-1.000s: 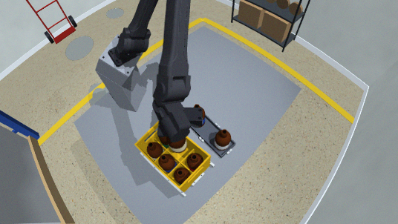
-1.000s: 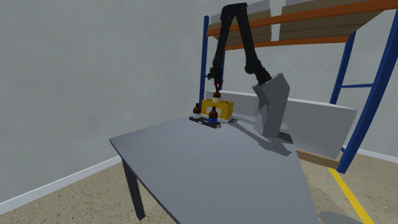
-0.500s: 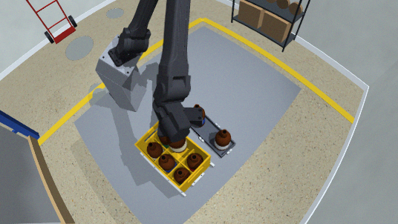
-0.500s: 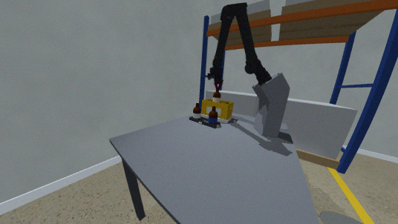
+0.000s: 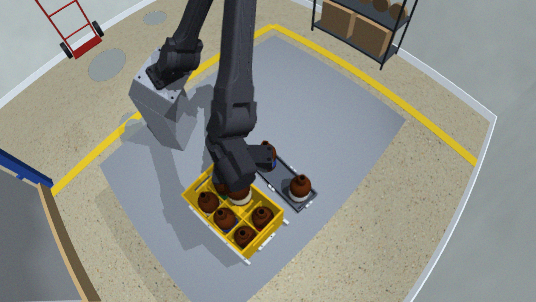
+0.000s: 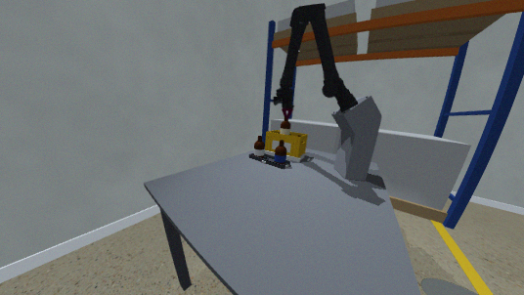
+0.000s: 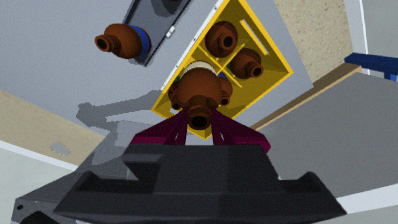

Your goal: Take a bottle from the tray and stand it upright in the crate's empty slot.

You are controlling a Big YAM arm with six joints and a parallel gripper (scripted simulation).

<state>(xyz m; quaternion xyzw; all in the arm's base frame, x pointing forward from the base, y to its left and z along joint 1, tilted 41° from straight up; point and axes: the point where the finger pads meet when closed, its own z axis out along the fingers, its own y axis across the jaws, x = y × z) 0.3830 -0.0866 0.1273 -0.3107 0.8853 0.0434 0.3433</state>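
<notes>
My gripper [image 7: 199, 111] [image 6: 286, 115] is shut on the neck of a brown bottle with a white label [image 7: 199, 86] [image 5: 240, 196] [image 6: 284, 128]. It holds the bottle upright over the yellow crate [image 5: 193, 197] [image 6: 299, 145] [image 7: 251, 98], with the base about level with the rim. The slot under it is hidden. Several brown bottles [image 5: 224, 218] [image 7: 221, 38] stand in the other slots. The dark tray [image 5: 281, 173] [image 6: 268, 160] [image 7: 159, 31] next to the crate holds a white-labelled bottle [image 5: 300, 187] [image 6: 259, 145] and a blue-labelled bottle [image 5: 274, 152] [image 6: 280, 151] [image 7: 122, 41].
The arm's grey pedestal [image 5: 155, 107] [image 6: 359, 139] stands on the table to the right of the crate. The table's near edge [image 6: 161, 192] lies far from the crate. A low wall [image 6: 420, 156] and blue shelving [image 6: 489, 122] stand behind the table.
</notes>
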